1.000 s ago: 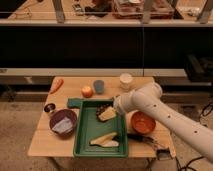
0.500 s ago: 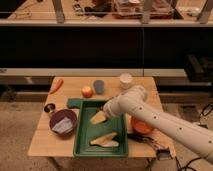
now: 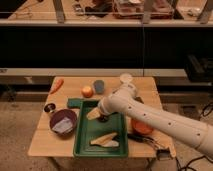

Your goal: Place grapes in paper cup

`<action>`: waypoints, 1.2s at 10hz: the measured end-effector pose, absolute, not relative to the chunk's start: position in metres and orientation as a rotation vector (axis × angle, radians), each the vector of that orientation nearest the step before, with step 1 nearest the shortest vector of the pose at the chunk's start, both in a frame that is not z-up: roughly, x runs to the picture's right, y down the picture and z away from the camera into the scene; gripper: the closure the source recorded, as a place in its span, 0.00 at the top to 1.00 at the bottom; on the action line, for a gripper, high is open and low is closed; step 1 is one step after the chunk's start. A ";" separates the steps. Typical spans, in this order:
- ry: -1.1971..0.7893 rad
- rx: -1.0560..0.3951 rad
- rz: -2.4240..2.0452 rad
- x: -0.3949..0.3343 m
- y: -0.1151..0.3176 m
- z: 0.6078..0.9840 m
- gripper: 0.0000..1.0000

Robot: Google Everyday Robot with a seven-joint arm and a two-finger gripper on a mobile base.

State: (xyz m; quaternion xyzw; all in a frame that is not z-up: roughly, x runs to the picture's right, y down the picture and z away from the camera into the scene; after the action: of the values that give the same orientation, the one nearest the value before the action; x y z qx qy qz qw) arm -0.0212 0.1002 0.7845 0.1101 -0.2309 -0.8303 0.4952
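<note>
My gripper is at the end of the white arm, which reaches in from the right. It hangs low over the back part of the green tray. A small dark lump lies in the tray right under the gripper; it may be the grapes, but the arm hides most of it. The cream paper cup stands upright at the back of the table, behind the arm. The smaller grey-blue cup stands to its left.
On the wooden table are an orange fruit, a carrot, a purple bowl holding paper, a small dark cup and an orange bowl. A pale peel lies in the tray's front. A dark tool lies front right.
The arm has swung left and lower, from over the tray's right side to its back middle. The gripper now sits over the dark lump.
</note>
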 end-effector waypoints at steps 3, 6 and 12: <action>-0.483 0.234 -1.989 0.018 0.088 0.814 0.80; -0.518 0.227 -1.979 0.034 0.103 0.848 0.80; -0.581 0.279 -2.063 -0.008 0.123 0.844 0.80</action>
State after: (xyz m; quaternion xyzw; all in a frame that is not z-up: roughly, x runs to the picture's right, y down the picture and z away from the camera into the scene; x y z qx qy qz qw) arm -0.0077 0.1228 0.8443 0.1138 -0.2370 -0.8422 0.4707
